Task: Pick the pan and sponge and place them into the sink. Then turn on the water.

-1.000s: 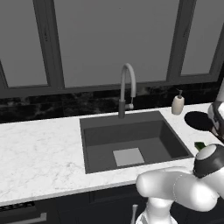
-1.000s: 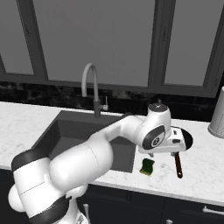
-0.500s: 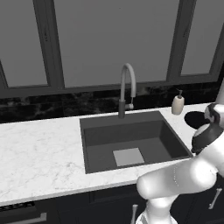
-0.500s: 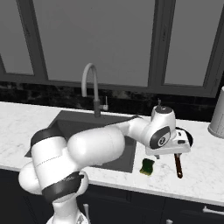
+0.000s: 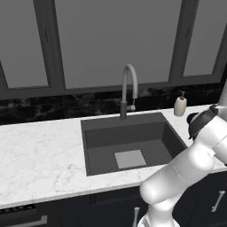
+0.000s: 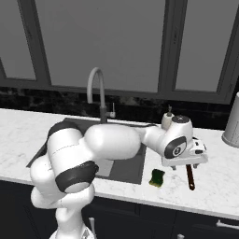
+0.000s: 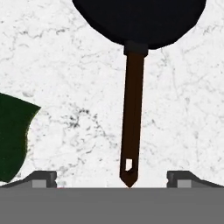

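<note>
Swinging rightward since the earlier frames, the white arm now folds lower over the tabletop, its end effector [image 7: 112,177] hanging above the pan's handle with its jaws spread wide and holding nothing.

From the hand camera, the two dark fingertips [image 7: 43,177] straddle the free end of the long reddish-brown handle [image 7: 132,118], which runs toward twelve o'clock into the round black frying pan [image 7: 139,19]. That alignment looks chosen so the jaws can close across the thin handle. At nine o'clock of the handle a dark green edge of the small yellow-green rectangular sponge [image 6: 157,177] shows, lying apart from the pan on the white marble tabletop [image 6: 214,186].

Farther off, the large dark grey recessed sink [image 5: 128,142] lies empty, and beyond it the arched grey gooseneck faucet [image 5: 128,91] runs no water. A beige soap dispenser bottle [image 5: 180,104] stands at its two o'clock.
</note>
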Available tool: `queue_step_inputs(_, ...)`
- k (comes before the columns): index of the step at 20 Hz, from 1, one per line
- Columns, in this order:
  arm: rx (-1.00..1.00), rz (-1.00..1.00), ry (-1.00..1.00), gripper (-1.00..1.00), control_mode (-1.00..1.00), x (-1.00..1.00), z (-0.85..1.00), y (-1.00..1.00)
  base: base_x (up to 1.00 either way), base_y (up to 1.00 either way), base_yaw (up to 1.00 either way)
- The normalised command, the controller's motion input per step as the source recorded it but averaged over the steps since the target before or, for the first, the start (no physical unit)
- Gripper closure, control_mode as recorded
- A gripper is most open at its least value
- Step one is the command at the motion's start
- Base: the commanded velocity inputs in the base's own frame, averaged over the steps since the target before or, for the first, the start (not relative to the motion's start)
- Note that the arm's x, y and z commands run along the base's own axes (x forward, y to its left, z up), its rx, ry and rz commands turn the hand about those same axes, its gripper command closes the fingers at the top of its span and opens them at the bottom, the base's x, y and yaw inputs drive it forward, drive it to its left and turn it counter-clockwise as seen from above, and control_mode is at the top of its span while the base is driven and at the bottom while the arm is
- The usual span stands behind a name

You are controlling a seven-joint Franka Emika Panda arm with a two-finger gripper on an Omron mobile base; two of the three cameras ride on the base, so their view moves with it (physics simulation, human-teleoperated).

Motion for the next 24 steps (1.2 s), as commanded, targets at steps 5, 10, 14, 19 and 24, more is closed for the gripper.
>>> queue_step_inputs(5, 0.00, 0.00, 0.00, -1.00, -1.00, 0.08, -0.23, -0.10, 0.00, 0.00, 0.00)
queue_step_inputs(10, 0.00, 0.00, 0.00, -1.00, -1.00, 0.02, -0.26, -0.13, 0.00, 0.00, 0.00)
queue_step_inputs(14, 0.04, 0.00, 0.04, -1.00, -1.00, 0.09, -0.32, -0.09, 0.00, 0.00, 0.00)
queue_step_inputs(19, 0.11, 0.00, 0.22, -1.00, -1.00, 0.09, -0.39, -0.17, 0.00, 0.00, 0.00)
queue_step_inputs(24, 0.12, 0.00, 0.21, -1.00, -1.00, 0.11, -0.27, -0.30, 0.00, 0.00, 0.00)
